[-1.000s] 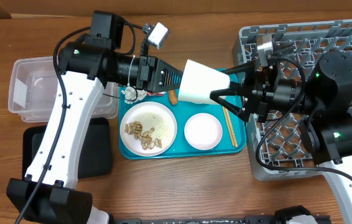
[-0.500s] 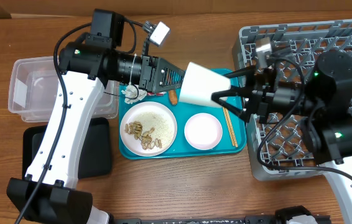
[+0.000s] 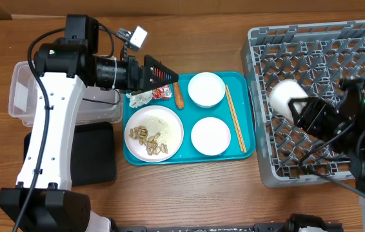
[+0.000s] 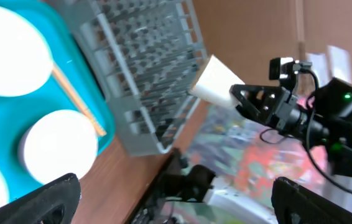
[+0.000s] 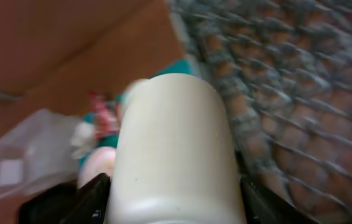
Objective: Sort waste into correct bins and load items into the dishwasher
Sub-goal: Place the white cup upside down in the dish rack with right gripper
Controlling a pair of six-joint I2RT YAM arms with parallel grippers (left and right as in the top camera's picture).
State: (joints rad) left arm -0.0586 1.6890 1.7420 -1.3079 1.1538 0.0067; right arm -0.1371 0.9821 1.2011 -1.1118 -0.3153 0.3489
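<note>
My right gripper is shut on the small white cup, which lies sideways above the grey dishwasher rack. In the right wrist view the cup fills the space between the fingers. My left gripper is open and empty above the far left corner of the teal tray. The tray holds two white bowls, a plate of peanut shells, chopsticks, an orange-brown stick, a red wrapper and a paper ball.
The clear tub stands at the left, partly under the left arm. The black tray lies in front of it. The left wrist view looks across the rack at the cup in the right gripper.
The left gripper opened, let go of the cup and drew back to the left. The right gripper carried the cup right, from above the tray to above the rack.
</note>
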